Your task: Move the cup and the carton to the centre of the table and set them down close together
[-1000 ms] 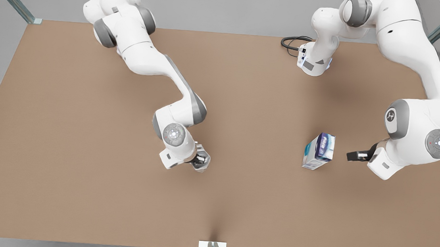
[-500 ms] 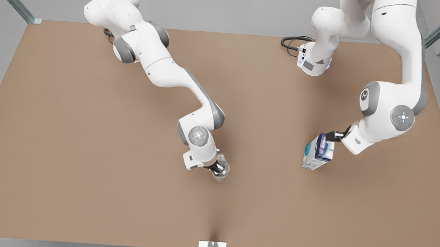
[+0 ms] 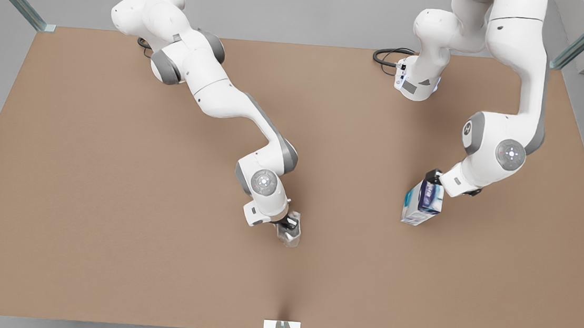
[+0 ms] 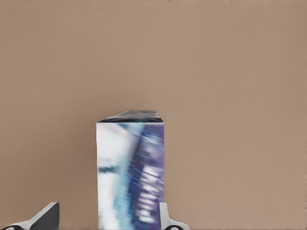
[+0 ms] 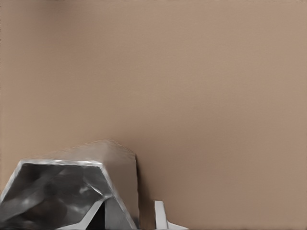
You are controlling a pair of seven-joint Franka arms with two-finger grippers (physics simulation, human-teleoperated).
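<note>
Open around cup (image 3: 290, 231) wall, right end effector (image 3: 286, 226); left end effector (image 3: 432, 178) seemingly straddling carton (image 3: 422, 201).

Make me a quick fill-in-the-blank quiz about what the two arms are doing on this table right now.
1. The right tool is open around the wall of the silvery ____.
2. The left tool sits open at the top of the ____, one finger apart from its side.
3. In the front view, the carton stands on the table to the ____ of the cup.

Missing words: cup; carton; right
</note>
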